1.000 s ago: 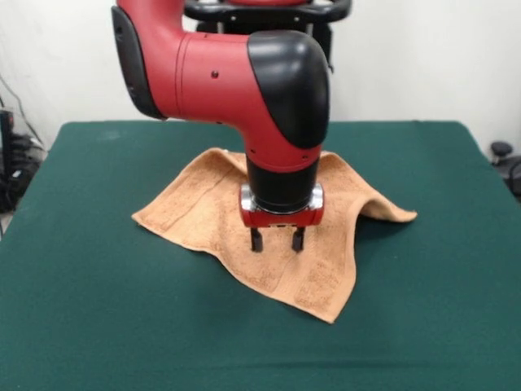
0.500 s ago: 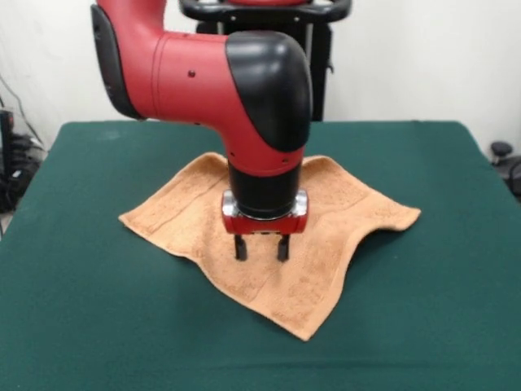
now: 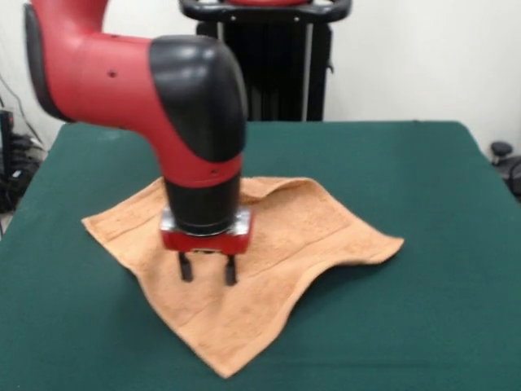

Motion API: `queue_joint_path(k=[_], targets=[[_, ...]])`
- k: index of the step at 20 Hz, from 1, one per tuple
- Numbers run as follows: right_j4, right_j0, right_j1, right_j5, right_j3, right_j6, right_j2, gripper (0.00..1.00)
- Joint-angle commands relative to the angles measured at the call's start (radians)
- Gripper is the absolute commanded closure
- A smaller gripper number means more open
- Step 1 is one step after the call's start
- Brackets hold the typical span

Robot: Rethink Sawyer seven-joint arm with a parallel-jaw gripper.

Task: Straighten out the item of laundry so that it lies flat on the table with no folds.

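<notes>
The orange-tan towel [image 3: 313, 228] lies spread like a diamond on the green table [image 3: 407, 163], left of the middle. Its right part is rumpled, with a raised wave along the near right edge and a low fold at the far corner. My gripper [image 3: 208, 269] points straight down onto the towel's left half, fingertips [image 3: 186, 269] pressed into the cloth and holding it. The arm hides the towel's far left part.
The robot's black pedestal [image 3: 277, 65] stands behind the table's far edge. Dark cables and gear show off the table's left edge [image 3: 12, 163], and a dark object off the right edge [image 3: 503, 155].
My gripper has moved left and toward the camera, and the towel has slid along with it. The towel's near corner has come closer to the table's front edge.
</notes>
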Motion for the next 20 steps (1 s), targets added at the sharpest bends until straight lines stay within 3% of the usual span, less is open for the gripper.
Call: queue_joint_path(k=[1,8,11,20], targets=[[-0.095,-0.043,0.054,-0.108,-0.071,-0.073,0.072,0.00],[-0.082,0.019,0.017,-0.197,0.050,0.074,0.055,0.00],[-0.070,0.064,-0.021,-0.266,0.150,0.172,0.032,0.00],[-0.007,0.173,-0.127,-0.206,0.251,0.250,-0.028,0.00]])
